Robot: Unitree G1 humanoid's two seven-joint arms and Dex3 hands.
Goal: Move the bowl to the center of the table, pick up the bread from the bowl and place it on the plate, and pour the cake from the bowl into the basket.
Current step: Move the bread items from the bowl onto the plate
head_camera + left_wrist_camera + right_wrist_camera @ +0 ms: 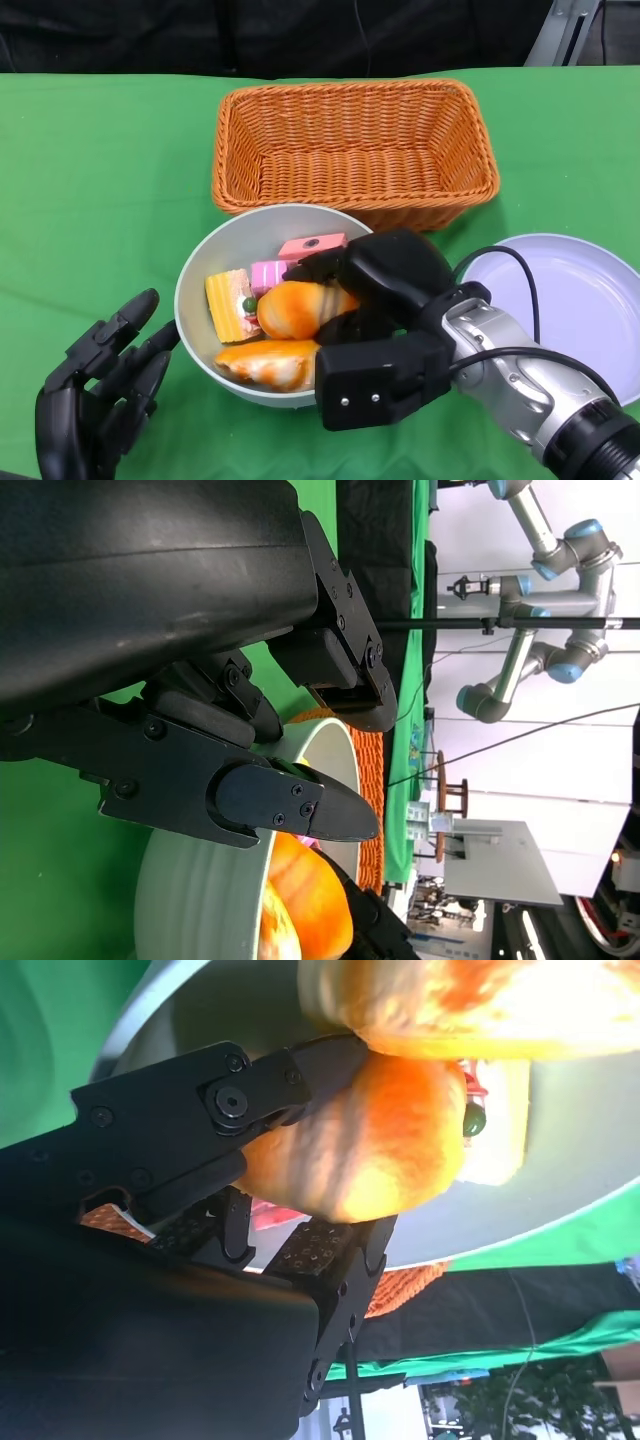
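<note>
Green table, bread in right hand

A robotics lab — industrial robot arms mounted beyond the green-clothed table.

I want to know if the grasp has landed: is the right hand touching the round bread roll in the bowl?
Touching. The right wrist view shows the right hand's fingers pressed against the bread roll.
</note>
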